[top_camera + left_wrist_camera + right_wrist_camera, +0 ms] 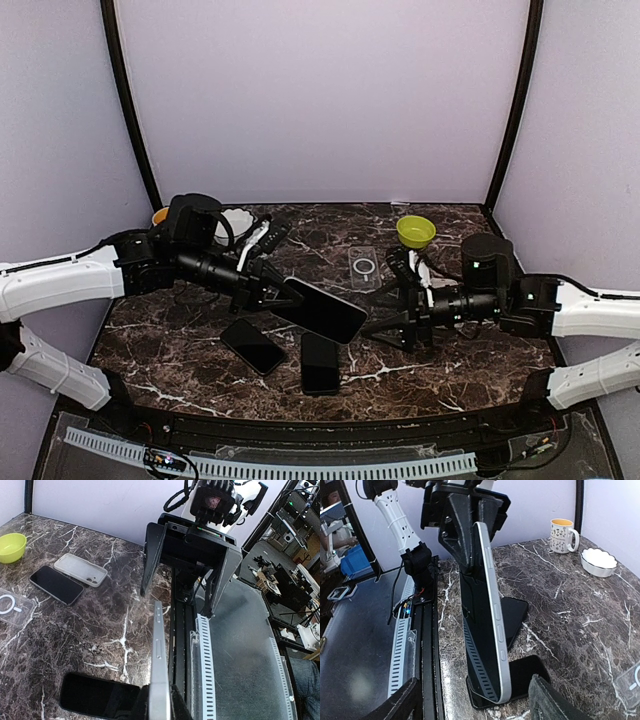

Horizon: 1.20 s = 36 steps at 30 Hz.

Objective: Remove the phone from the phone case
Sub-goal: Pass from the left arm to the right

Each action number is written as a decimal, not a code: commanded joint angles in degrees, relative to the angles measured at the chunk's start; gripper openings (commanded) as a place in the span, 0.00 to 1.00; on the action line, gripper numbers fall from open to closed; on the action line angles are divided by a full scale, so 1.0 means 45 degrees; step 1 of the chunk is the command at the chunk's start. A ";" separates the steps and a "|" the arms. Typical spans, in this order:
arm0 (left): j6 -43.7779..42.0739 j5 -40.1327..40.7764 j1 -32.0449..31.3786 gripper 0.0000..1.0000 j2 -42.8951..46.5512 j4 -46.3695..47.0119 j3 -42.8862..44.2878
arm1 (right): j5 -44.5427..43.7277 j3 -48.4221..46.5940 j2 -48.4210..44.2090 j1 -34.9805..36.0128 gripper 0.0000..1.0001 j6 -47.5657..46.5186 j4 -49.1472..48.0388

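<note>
Now: left gripper [272,290] clamped tight on one end of the phone [325,310], which hangs in the air above the table [500,370], left of and in front of the green bowl [415,232]; right gripper [388,310], on the bowl's near side, has its jaws spread apart around the phone's free end.

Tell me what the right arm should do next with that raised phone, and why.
Probably close the right gripper on the free end of the phone: the left gripper is shut on the other end, holding it raised, and the right jaws stand open on either side of it.
</note>
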<state>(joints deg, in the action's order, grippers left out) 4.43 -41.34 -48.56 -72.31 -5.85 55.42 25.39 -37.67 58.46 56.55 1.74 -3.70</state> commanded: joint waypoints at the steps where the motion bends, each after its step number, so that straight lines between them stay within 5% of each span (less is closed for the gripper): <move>1: 0.0075 -0.0634 -0.0025 0.00 0.0314 0.0726 0.0556 | -0.0174 -0.0361 0.0422 0.0570 0.70 -0.0320 -0.1384; 7: -0.0138 -0.0804 -0.0040 0.00 0.0404 0.0745 0.0481 | -0.0167 -0.0379 0.1195 0.0992 0.62 -0.0281 -0.1852; 14: -0.0384 -0.0929 -0.0116 0.00 0.0471 0.0624 0.0357 | 0.0217 -0.0289 0.1574 0.1092 0.32 0.0102 -0.2721; 18: -0.0496 -0.0912 -0.0160 0.00 0.0582 0.0536 0.0284 | 0.0617 -0.0110 0.1701 0.1174 0.04 0.0215 -0.3152; 22: -0.0674 -0.0820 -0.0170 0.00 0.0778 0.0333 0.0247 | 0.0979 -0.0048 0.1848 0.1303 0.00 0.0263 -0.3231; 24: -0.0751 -0.0687 -0.0175 0.08 0.0904 0.0268 0.0185 | 0.1059 -0.0037 0.1931 0.1347 0.00 0.0400 -0.3344; 26: -0.0757 -0.0394 -0.0180 0.37 0.1054 0.0130 0.0082 | 0.0847 0.0006 0.1968 0.1359 0.00 0.0672 -0.3604; 28: -0.0787 -0.0123 -0.0169 0.77 0.1324 0.0052 -0.0145 | 0.0181 -0.0012 0.2033 0.1368 0.00 0.1039 -0.3686; 30: -0.0722 0.0345 -0.0182 0.96 0.1751 0.0106 -0.0535 | -0.0891 -0.0097 0.2139 0.1363 0.00 0.1654 -0.3688; 36: 0.0291 0.4560 -0.0170 0.99 0.3126 -0.0459 -0.1712 | -0.5174 -0.0030 0.2971 0.1357 0.00 0.4511 -0.4094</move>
<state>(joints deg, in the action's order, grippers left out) 1.37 -34.72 -49.54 -62.00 -6.09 50.52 16.56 -37.69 69.87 62.33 12.23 -15.27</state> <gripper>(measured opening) 0.987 0.058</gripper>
